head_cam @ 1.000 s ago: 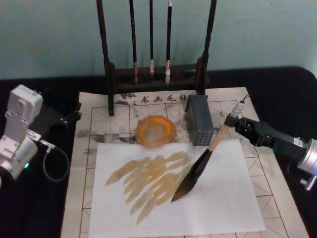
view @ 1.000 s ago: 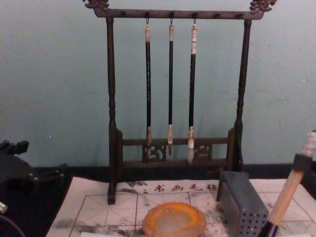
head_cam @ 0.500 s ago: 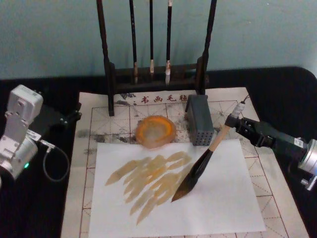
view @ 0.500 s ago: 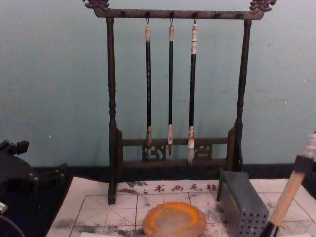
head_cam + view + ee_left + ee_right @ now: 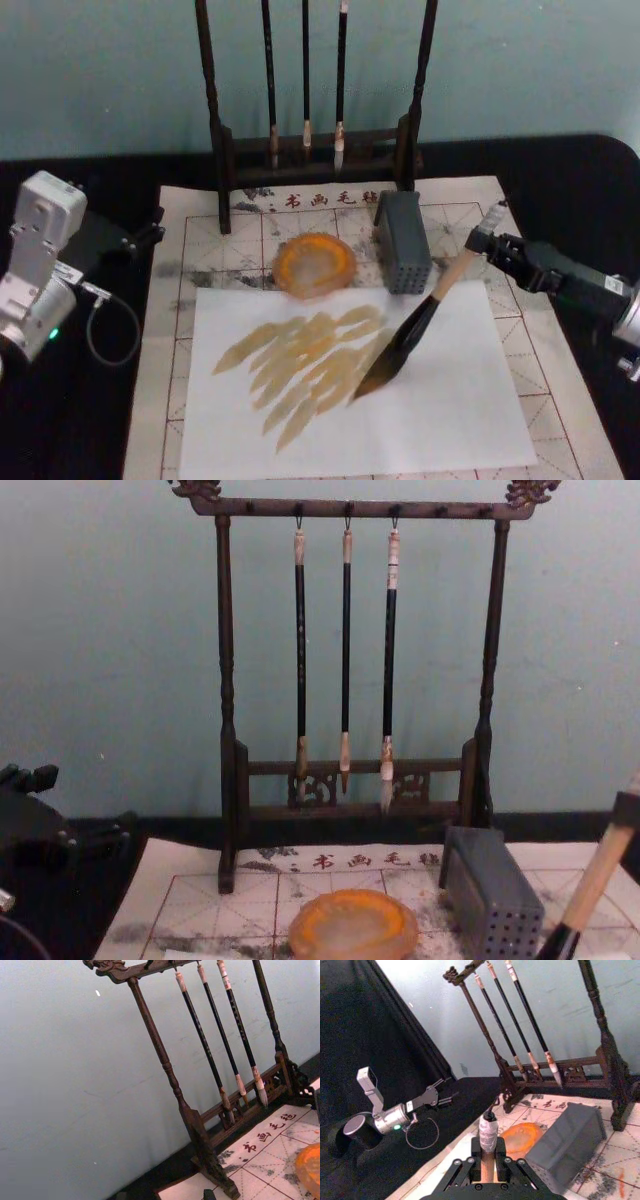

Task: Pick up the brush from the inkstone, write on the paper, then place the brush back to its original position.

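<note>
Head view: right claw (image 5: pixel 481 241) grips brush (image 5: pixel 430 305); bristles on plain sheet (image 5: pixel 450 400), off inkstone (image 5: pixel 313 265).

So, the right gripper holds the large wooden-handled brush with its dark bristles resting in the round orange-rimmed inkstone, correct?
Not quite: the head view shows the right gripper holding the brush with its bristles on the white sheet, not in the inkstone.

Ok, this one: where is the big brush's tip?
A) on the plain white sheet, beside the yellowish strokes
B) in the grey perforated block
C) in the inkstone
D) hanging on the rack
A: the right gripper holds the brush tilted, bristle tip down on the white sheet by the yellowish strokes; the inkstone lies apart.
</note>
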Robot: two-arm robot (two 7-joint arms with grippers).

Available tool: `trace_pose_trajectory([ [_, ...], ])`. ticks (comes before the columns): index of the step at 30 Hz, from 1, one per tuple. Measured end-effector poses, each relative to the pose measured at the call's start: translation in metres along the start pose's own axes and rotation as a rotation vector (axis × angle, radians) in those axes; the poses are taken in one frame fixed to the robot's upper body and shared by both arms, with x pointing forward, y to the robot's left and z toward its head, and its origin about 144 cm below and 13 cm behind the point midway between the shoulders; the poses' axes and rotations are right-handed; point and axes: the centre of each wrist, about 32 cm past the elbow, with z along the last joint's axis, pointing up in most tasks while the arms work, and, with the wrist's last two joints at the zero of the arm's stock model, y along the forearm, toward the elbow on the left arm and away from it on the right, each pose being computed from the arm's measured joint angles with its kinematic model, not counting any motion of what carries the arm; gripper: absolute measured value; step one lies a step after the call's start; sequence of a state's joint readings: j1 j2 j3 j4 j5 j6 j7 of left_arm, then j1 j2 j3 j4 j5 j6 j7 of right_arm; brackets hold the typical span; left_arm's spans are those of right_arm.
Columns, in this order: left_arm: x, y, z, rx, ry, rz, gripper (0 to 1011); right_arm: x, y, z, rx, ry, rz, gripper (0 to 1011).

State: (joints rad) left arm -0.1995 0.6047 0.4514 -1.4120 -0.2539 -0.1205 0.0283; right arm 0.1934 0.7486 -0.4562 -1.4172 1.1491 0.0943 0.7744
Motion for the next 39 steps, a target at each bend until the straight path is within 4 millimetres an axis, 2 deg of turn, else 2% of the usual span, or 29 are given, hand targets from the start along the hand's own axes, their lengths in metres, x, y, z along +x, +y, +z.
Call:
trace_pose_trajectory([
  [18,0.0,0.0,0.0,0.0,0.0,0.0,1001,0.004,-0.01,0.007,0.028,-0.019,-0.057,185],
  [39,0.0,0.0,0.0,0.0,0.0,0.0,1001,0.002,-0.011,0.013,0.099,0.005,-0.073,185],
])
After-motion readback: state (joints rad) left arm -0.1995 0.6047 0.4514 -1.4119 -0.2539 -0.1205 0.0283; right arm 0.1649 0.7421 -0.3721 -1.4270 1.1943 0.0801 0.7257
